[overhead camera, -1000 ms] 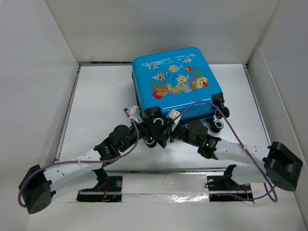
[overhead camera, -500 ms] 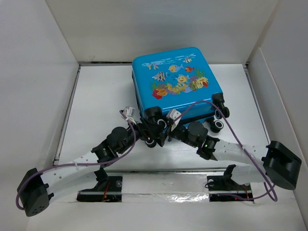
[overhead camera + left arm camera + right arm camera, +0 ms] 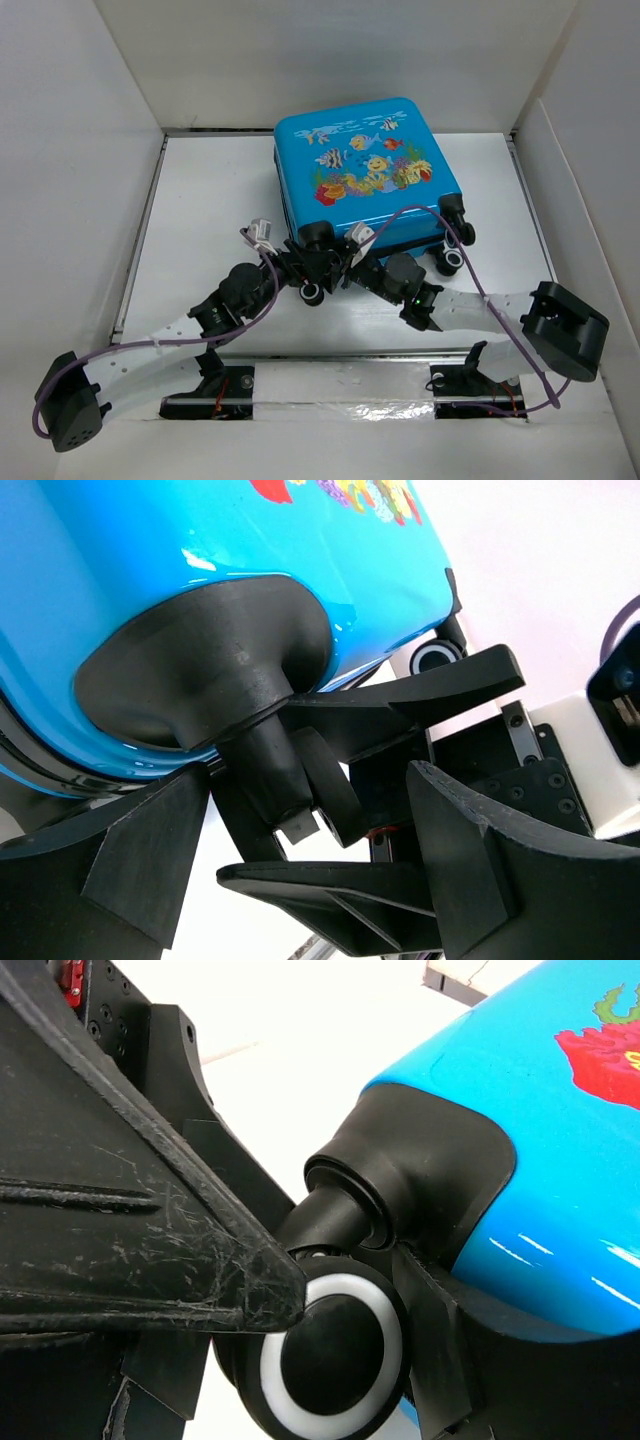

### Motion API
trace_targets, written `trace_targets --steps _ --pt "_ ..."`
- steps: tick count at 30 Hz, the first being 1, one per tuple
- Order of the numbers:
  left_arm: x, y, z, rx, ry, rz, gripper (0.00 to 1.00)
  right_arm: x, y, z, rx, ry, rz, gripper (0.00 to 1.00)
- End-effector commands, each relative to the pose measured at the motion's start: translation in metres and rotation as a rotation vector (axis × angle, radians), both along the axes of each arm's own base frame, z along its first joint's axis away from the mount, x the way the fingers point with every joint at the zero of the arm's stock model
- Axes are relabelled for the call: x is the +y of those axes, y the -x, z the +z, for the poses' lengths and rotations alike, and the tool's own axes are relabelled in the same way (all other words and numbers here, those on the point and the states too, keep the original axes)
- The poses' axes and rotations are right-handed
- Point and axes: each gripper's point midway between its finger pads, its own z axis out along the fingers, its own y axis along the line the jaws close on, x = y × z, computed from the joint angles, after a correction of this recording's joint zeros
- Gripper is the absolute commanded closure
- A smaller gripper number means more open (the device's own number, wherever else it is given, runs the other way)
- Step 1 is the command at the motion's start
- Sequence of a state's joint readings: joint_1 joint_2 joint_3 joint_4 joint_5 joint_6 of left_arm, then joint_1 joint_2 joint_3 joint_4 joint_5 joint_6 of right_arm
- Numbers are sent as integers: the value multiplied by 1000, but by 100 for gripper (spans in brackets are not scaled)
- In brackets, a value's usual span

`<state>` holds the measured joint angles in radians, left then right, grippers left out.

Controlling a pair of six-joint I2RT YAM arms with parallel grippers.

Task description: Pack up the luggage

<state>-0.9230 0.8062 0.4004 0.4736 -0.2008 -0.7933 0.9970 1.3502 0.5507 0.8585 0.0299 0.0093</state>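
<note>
From above, the luggage point(image 3: 365, 160) lay shut and flat just beyond both claws; the left claw point(image 3: 298, 262) and right claw point(image 3: 345, 268) met at its near corner wheel point(image 3: 313, 293); the left wrist showed that claw spread either side of the caster stem point(image 3: 265, 760); the right wrist showed the wheel between its fingers point(image 3: 150, 1240), pinched or not I could not tell; likely seizing the case to shift it; next, a firm squeeze.

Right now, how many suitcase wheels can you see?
4 wheels: two at the luggage's near right corner, two at its near left corner, one of them between the left gripper and right gripper. Others may be hidden.
</note>
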Motion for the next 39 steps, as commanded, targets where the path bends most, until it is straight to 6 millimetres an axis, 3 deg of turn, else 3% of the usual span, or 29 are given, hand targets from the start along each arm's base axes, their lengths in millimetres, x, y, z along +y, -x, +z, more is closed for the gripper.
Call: trace_targets --steps 1,3,6,10,14,15,16,18,21,24,25,31,39 --pt "-12 19 25 -82 47 -111 25 -6 -25 68 -84 -203 -118 63" --pt "-7 19 20 -70 26 -93 25 -9 -25 68 -78 -206 -130 75" --pt "15 10 10 -52 -28 -5 26 -12 -24 67 -76 -192 -134 84" --pt "61 -1 -9 2 -86 205 32 -16 -20 69 -78 -178 -129 88" --pt "82 3 -31 45 -107 268 43 -20 -20 76 -85 -172 -129 89" --pt "81 3 -36 48 -113 262 46 -19 -19 76 -85 -170 -123 90" --pt "77 6 -53 68 -144 234 52 -19 -19 78 -88 -171 -118 90" --pt "60 7 -68 52 -185 156 57 -20 -20 81 -89 -171 -112 91" --pt "37 8 -91 53 -257 88 58 -20 -20 87 -91 -167 -95 91" --pt "15 7 -90 -3 -315 97 55 -21 -21 89 -90 -158 -91 91" --pt "12 0 -80 -24 -321 143 54 -21 -21 90 -92 -158 -88 91" --pt "-9 -17 -76 -71 -368 171 51 -19 -20 91 -90 -152 -68 91" --pt "-6 -32 -66 -131 -353 270 55 -17 -19 92 -83 -159 -46 92"
